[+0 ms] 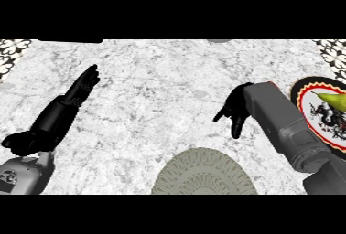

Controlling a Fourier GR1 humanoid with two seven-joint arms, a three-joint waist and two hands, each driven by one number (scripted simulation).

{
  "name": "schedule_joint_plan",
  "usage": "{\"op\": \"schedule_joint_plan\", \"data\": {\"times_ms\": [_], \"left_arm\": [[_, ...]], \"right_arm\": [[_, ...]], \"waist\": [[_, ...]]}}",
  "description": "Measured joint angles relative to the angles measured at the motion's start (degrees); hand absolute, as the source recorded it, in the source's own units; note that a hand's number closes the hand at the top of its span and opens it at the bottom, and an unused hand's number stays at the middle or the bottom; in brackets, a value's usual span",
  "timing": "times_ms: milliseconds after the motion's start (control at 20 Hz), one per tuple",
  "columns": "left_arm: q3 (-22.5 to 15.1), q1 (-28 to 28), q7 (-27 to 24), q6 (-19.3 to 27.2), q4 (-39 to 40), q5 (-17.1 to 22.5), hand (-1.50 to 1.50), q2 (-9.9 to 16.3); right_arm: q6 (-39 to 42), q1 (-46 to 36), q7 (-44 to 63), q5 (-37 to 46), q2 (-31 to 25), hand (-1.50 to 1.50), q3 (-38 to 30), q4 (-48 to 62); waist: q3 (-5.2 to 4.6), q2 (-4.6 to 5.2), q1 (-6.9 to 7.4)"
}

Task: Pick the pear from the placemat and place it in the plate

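Observation:
A yellow-green pear (334, 100) lies on the plate (305, 87) at the right edge; the plate has a dark rim, a red ring and a dark figure on white. Part of the plate is hidden behind my right forearm. My right hand (236, 109) hangs left of the plate, fingers relaxed and pointing down, holding nothing. The round grey placemat (202, 173) sits at the bottom centre with nothing on it. My left hand (84, 84) rests at the left with its fingers straight, pointing up and away.
The marble counter (169, 82) stretches across the view. Patterned tile shows at the upper left (10, 52) and upper right (334, 50) corners.

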Motion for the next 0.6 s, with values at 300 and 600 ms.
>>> {"op": "schedule_joint_plan", "data": {"times_ms": [300, 600], "left_arm": [[0.3, 0.9, -0.1, 0.3, 0.0, -0.3, 0.0, -0.4], [1.0, 1.5, -0.2, 0.0, -0.4, -0.5, 0.0, -0.2]], "right_arm": [[2.1, 0.0, -1.9, 2.1, 0.0, 1.5, 1.1, -2.0], [0.6, -0.1, -2.4, 4.9, -0.2, 1.5, 2.4, -4.6]], "waist": [[0.1, 0.06, -1.01], [0.3, 0.13, -1.29]]}}
